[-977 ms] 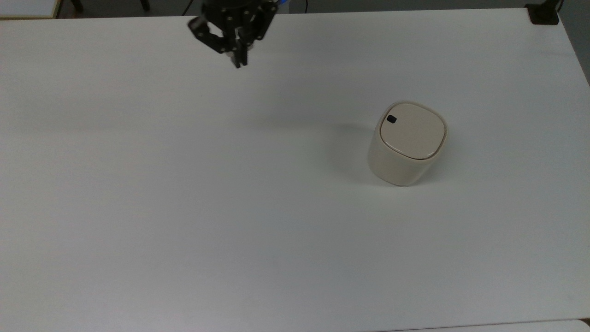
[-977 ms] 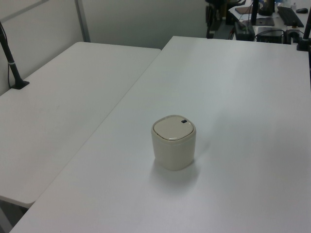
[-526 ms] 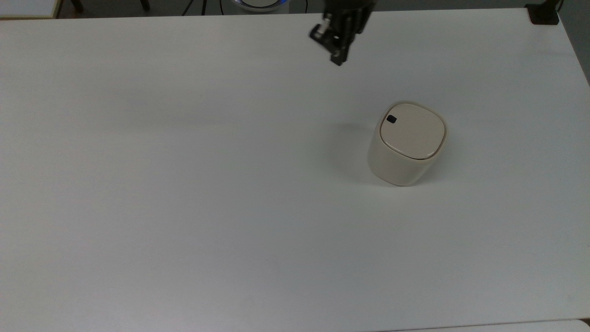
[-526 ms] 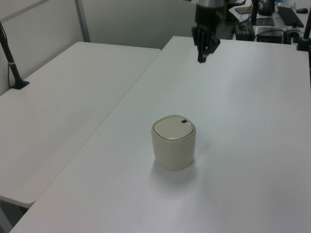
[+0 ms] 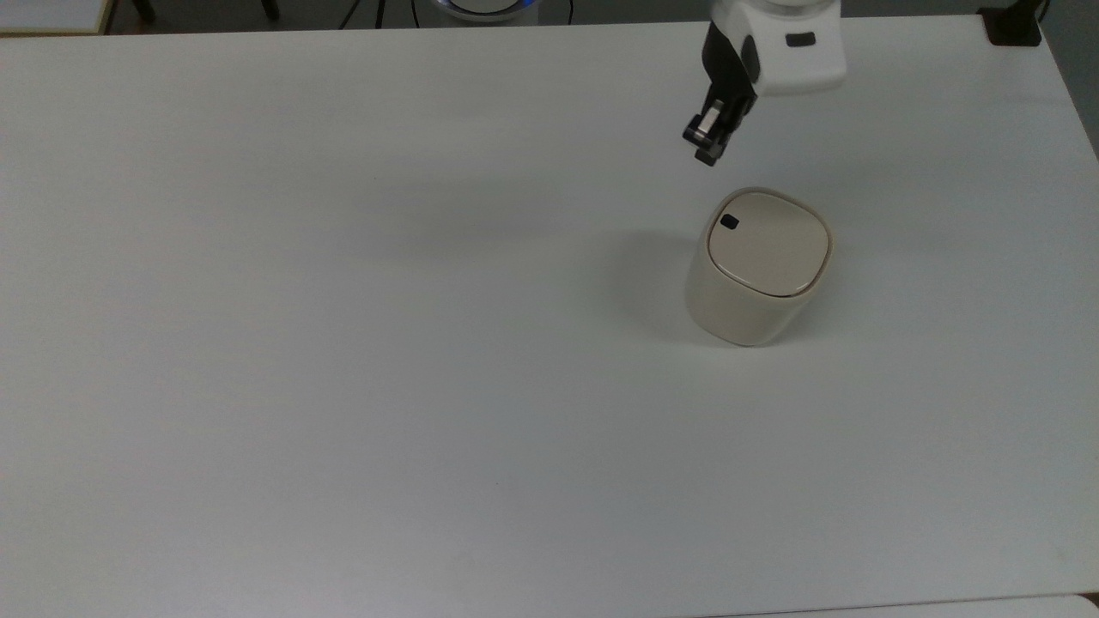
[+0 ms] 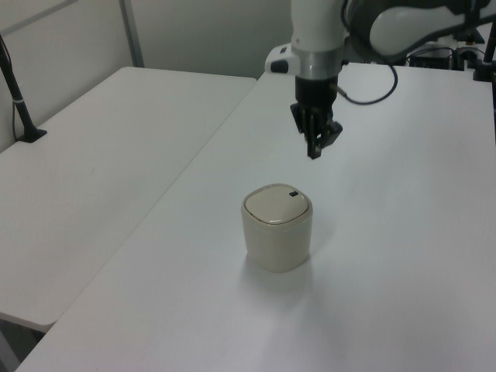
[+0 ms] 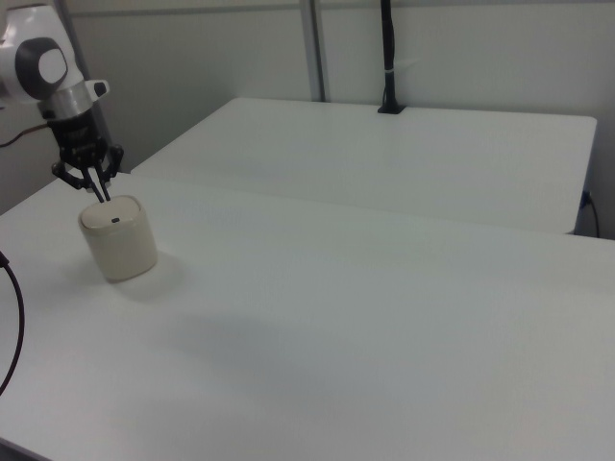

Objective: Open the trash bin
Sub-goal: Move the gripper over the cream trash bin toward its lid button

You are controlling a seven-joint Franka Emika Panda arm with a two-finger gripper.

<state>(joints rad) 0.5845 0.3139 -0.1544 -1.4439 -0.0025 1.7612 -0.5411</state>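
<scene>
Swung across, claw (image 5: pixel 706 148) now hangs near trash bin (image 5: pixel 755 275), pointing down.

The trash bin (image 5: pixel 755 270) stood on the worktop (image 5: pixel 343 343), toward the top view's right. The hand (image 5: pixel 706 152) hung above the worktop, apart from the bin, just beyond its far-left corner in the top view.

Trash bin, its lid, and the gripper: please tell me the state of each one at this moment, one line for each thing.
Trash bin: upright on the table, untouched.
Lid: shut, flat on the bin.
Button: not pressed, nothing touches it.
Gripper: shut, empty, in the air above the table beside the bin.
</scene>
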